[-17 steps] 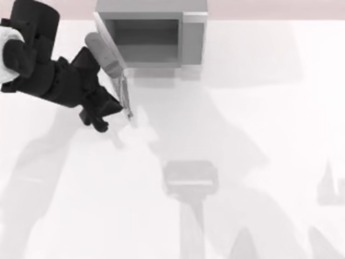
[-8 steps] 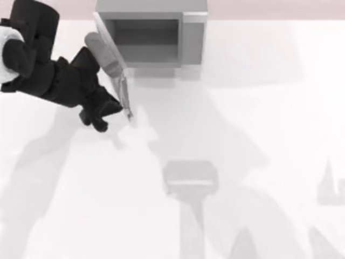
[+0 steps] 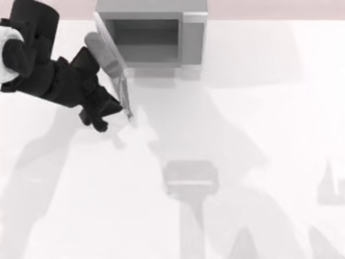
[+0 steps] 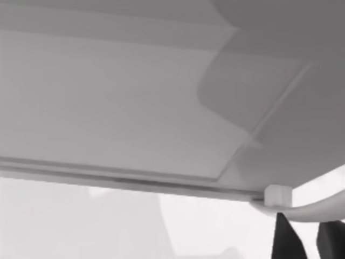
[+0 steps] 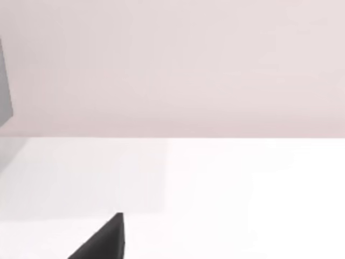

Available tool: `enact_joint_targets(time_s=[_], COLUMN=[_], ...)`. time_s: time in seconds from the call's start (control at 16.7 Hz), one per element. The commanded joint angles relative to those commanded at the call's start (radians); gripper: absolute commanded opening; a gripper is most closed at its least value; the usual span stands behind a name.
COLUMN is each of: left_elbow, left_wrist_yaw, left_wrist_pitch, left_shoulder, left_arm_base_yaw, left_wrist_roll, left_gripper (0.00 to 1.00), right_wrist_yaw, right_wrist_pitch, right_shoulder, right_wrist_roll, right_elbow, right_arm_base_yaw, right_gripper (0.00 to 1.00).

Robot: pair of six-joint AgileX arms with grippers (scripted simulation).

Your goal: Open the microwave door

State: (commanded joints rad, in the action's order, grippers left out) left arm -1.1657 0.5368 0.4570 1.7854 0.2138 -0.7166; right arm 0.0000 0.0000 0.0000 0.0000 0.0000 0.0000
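Note:
The microwave (image 3: 192, 38) stands at the table's back edge, and its dark cavity (image 3: 145, 38) is exposed. The microwave door (image 3: 123, 89) is swung out toward the front left and shows edge-on from above. My left gripper (image 3: 117, 106) is at the door's free edge, open beside the light bar handle (image 4: 318, 208). In the left wrist view the door's window panel (image 4: 108, 108) fills most of the picture, and two dark fingertips (image 4: 285, 240) sit right under the handle. Of my right gripper only one dark fingertip (image 5: 108, 240) shows, over bare table far from the microwave.
The white table (image 3: 242, 135) carries only soft shadows of the arms. A pinkish wall (image 5: 188, 65) runs behind the back edge. My black left arm (image 3: 43, 70) lies across the back left corner, beside the open door.

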Motion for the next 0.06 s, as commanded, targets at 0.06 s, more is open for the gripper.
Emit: enact_joint_targets(time_s=[0.06], left_elbow=[0.000], left_wrist_yaw=[0.000], left_wrist_pitch=[0.000], left_shoulder=[0.000], left_arm_base_yaw=[0.000], left_wrist_roll=[0.000], left_gripper=[0.00], right_wrist_yaw=[0.000], right_wrist_pitch=[0.000], right_shoulder=[0.000], right_wrist_roll=[0.000], right_elbow=[0.000], right_arm_base_yaw=[0.000], right_gripper=[1.00])
